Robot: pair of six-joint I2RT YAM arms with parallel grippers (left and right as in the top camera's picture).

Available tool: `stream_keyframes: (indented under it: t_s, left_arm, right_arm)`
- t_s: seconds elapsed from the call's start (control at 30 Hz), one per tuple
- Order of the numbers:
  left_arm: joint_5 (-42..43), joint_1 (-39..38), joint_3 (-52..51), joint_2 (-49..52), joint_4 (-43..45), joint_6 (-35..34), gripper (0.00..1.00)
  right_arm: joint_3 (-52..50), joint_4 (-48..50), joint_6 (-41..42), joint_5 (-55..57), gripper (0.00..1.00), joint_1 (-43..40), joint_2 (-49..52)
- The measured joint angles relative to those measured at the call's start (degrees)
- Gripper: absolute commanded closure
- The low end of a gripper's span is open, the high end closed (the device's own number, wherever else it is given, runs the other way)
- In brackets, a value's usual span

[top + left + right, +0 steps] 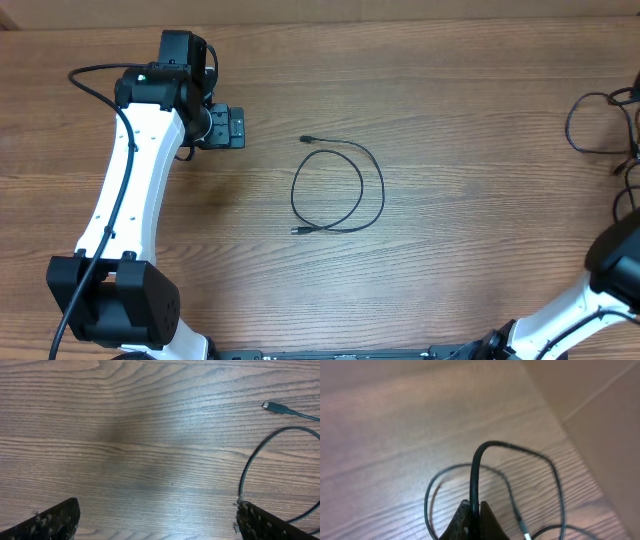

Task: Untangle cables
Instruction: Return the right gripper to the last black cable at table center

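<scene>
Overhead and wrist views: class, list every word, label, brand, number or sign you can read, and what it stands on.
None. No legible text shows on the table, the looped cable, the left gripper, the right gripper or its pinched cable.

The counter (470,290) is brown wood-grain laminate. Its grain runs left to right in the overhead view, and a soft patch of glare shows in the left wrist view. Beyond its edge in the right wrist view lies a plain tan surface (600,425), crossed by a thin pale line.
</scene>
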Motion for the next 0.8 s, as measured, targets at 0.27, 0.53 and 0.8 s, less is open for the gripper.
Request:
stream_keyframes:
  t_s: [0.27, 0.53, 0.8]
  left_arm:
    - [0.0, 0.0, 0.0, 0.0, 0.0, 0.0, 0.00]
    - [0.0, 0.0, 0.0, 0.0, 0.0, 0.0, 0.00]
    - [0.0, 0.0, 0.0, 0.0, 0.0, 0.0, 0.00]
  right_arm:
    - [-0.1, -0.4, 0.1, -0.5, 0.96, 0.0, 4.8]
    - [-0.1, 0.2, 1.1, -3.3, 0.36, 0.0, 4.9]
    - [-0.1, -0.8, 3.5, -4.5, 0.20, 0.2, 4.9]
